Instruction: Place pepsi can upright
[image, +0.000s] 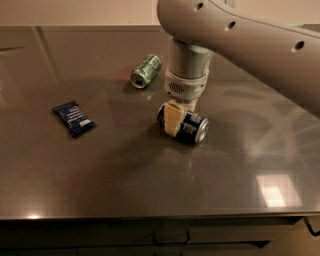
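The pepsi can (192, 128) is dark blue with a silver end and lies on its side in the middle of the grey table (150, 180), its end facing front right. My gripper (175, 122) hangs from the white wrist (186, 80) straight above the can. It reaches down across the can's left half and touches or nearly touches it. The back of the can is hidden behind the gripper.
A green can (146, 71) lies on its side behind and to the left of the gripper. A flat dark blue snack wrapper (73, 118) lies at the left. The big white arm (250, 40) crosses the upper right. The table's front edge runs along the bottom.
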